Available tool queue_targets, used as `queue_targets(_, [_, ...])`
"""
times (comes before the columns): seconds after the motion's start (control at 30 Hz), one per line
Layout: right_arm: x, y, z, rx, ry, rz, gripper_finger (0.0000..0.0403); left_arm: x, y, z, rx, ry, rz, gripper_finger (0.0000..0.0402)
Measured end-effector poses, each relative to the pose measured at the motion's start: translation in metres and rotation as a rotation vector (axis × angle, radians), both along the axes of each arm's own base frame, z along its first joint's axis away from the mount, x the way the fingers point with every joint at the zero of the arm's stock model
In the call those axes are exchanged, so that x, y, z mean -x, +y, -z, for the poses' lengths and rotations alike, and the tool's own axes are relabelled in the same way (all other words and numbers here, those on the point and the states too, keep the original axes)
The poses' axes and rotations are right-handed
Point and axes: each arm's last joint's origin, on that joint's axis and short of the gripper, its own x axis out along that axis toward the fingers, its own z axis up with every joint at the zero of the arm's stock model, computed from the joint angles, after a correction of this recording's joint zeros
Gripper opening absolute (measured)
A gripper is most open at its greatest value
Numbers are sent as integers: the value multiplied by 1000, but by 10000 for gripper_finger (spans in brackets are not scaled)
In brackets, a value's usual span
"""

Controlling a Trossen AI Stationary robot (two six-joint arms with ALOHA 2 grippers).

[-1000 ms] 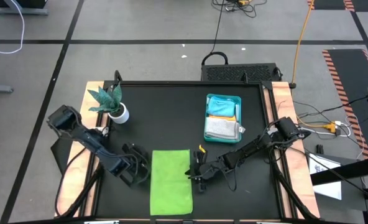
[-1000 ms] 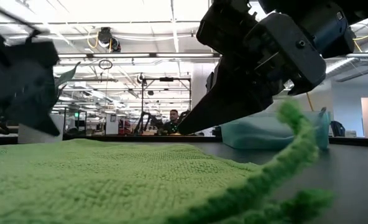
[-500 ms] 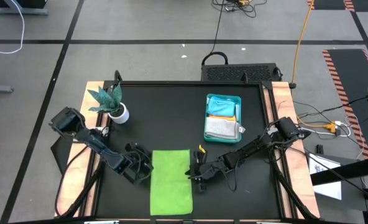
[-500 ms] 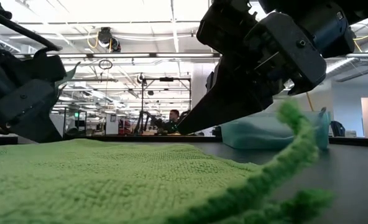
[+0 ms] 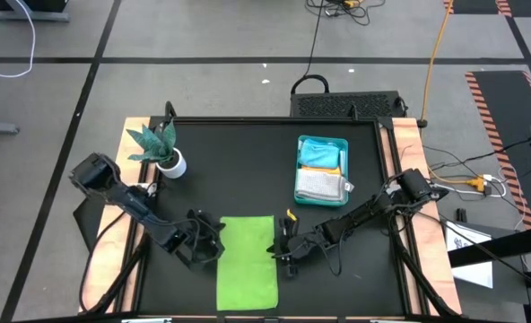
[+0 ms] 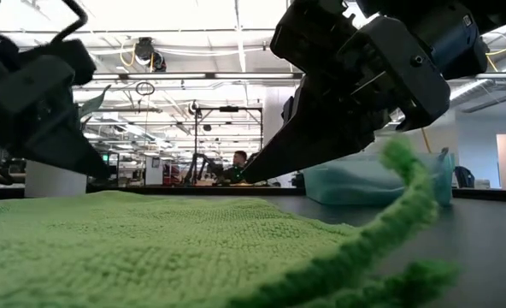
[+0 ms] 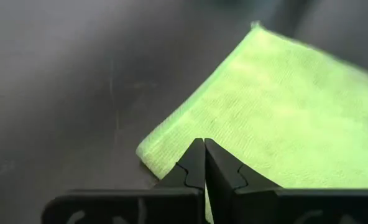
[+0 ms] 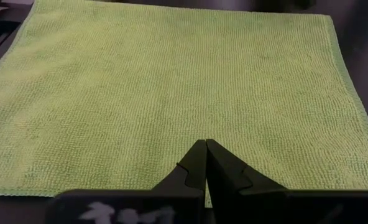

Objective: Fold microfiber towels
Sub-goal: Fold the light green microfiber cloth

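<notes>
A lime green microfiber towel [image 5: 246, 262] lies flat on the black table as a long rectangle near the front edge. In the low view one near edge [image 6: 403, 192] curls up. My left gripper [image 5: 217, 244] is shut at the towel's left edge, its tips over the edge near a corner [image 7: 148, 152]. My right gripper [image 5: 275, 252] is shut at the towel's right edge. A pale blue towel [image 5: 321, 154] and a white-grey towel [image 5: 319, 185] lie in the teal tray [image 5: 342, 144]. My left gripper's shut tips [image 7: 204, 149] hang over the towel's left edge near a corner, slanting down from the table's left. I cannot tell whether they touch the cloth. My right gripper's shut fingertips [image 8: 206, 149] slant down from the table's right over the towel just inside its right edge [image 8: 171, 186]. In the low view the tip [image 6: 251, 178] is just above the flat cloth.
A small plant in a white pot [image 5: 165, 151] stands at the table's far left. The teal tray sits far right of centre. Bare black table [image 5: 234, 170] lies between the plant, the tray and the towel.
My left gripper has moved toward the table's right, up to the green towel's left edge, and its wrist has tipped. It has stayed shut. The towel has not moved.
</notes>
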Motion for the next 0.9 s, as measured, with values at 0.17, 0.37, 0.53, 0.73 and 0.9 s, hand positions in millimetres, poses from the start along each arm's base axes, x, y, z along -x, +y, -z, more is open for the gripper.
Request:
queue_targets(0.17, [0, 0, 0, 0, 0, -1, 0, -5, 6, 17, -18, 60, -29, 2])
queue_targets(0.37, [0, 0, 0, 3, 2, -2, 0, 1, 12, 25, -30, 120, -109, 5])
queue_targets(0.53, [-1, -1, 0, 3, 1, 2, 0, 3, 11, 25, -32, 115, -112, 4])
queue_targets(0.73, [-5, -10, -1, -12, -14, 21, 0, 8, 5, 13, 9, 82, -79, 3])
queue_targets(0.9, [-13, -11, 1, -75, -84, -15, 0, 14, -3, 0, 11, 16, -40, 3])
